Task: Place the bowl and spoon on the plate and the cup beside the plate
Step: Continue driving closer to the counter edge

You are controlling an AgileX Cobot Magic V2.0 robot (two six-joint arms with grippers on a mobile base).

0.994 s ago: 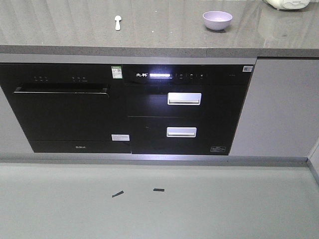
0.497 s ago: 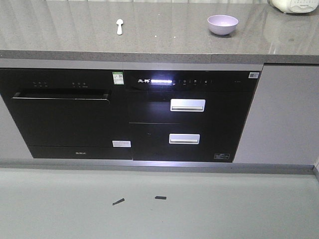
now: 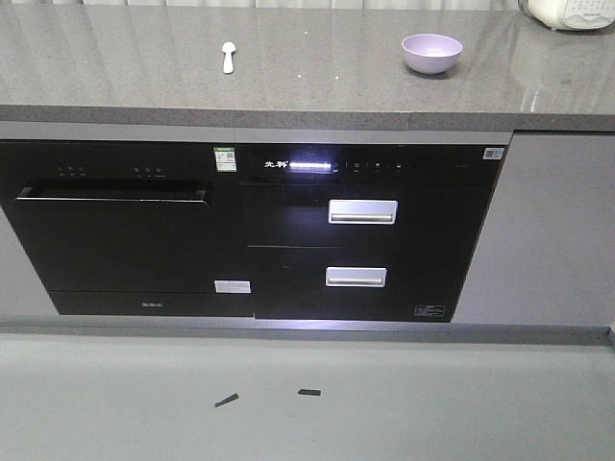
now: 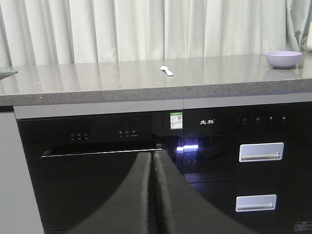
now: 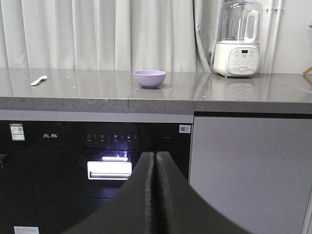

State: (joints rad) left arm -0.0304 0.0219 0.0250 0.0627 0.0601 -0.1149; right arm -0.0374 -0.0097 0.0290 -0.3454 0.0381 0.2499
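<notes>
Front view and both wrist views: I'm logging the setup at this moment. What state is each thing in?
bowl: upright on the counter, empty, not held.
spoon: lying flat on the counter, apart from the bowl.
left gripper: shut, holding nothing.
right gripper: shut, holding nothing.
upper drawer: shut.
lower drawer: shut.
control panel: lit.
blender: upright, lid on.
</notes>
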